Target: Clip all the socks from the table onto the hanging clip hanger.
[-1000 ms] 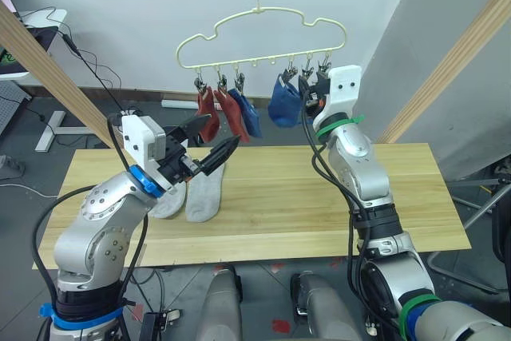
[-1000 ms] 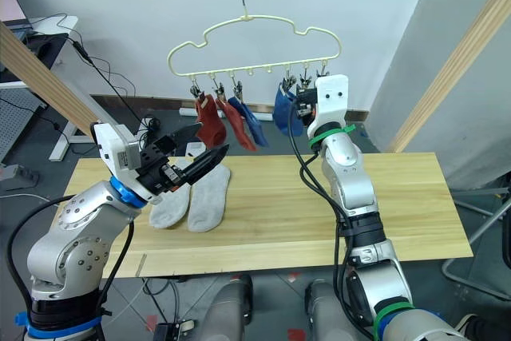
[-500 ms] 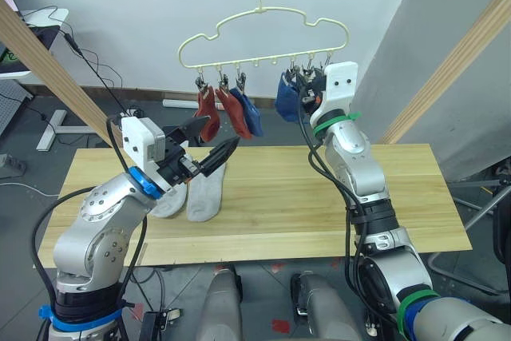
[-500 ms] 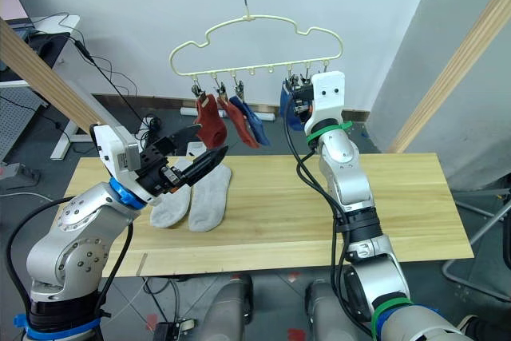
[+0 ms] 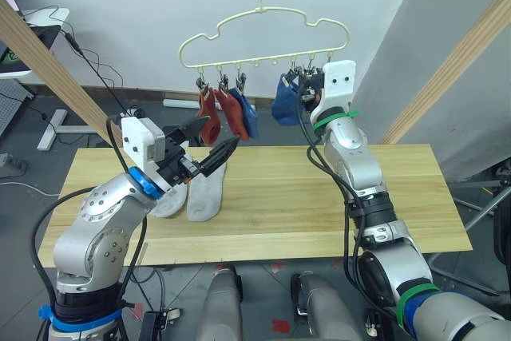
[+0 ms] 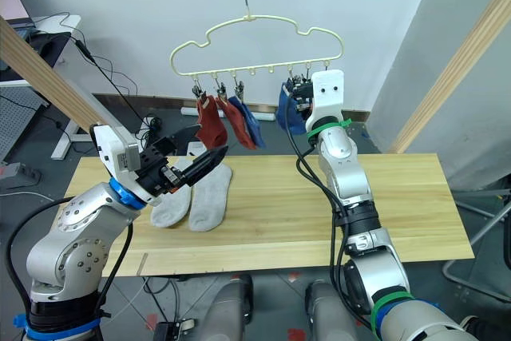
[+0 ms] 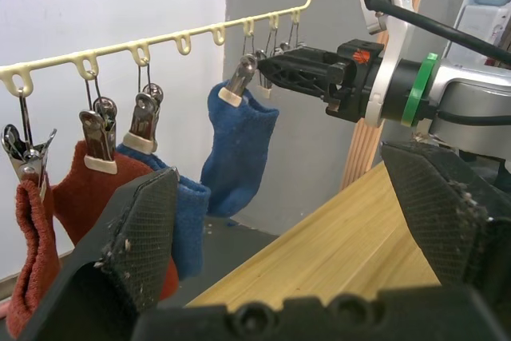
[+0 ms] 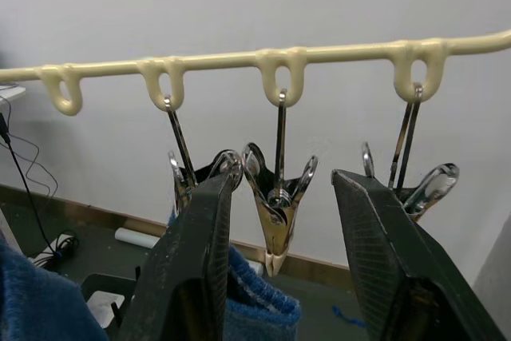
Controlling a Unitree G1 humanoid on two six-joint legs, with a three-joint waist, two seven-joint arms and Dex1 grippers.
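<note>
The pale yellow clip hanger (image 5: 263, 25) hangs above the table's (image 5: 319, 197) far edge. Two rust red socks (image 5: 209, 117) and a blue sock (image 5: 250, 114) hang from its left clips. Another blue sock (image 5: 283, 106) hangs from a clip further right. My right gripper (image 8: 283, 189) is raised at the hanger's right clips, open, with an empty metal clip (image 8: 279, 197) between its fingers and the blue sock just beside it. Two light grey socks (image 5: 204, 193) lie side by side on the table's left part. My left gripper (image 5: 219, 135) hovers above them, open and empty.
Thick slanted wooden beams stand at the left (image 5: 48, 69) and right (image 5: 455, 61) of the table. Cables and a desk (image 5: 32, 29) lie on the floor behind at the left. The table's middle and right are bare wood.
My right gripper has shifted slightly left along the clips, and the blue sock beside it has swayed. The left arm has stayed still.
</note>
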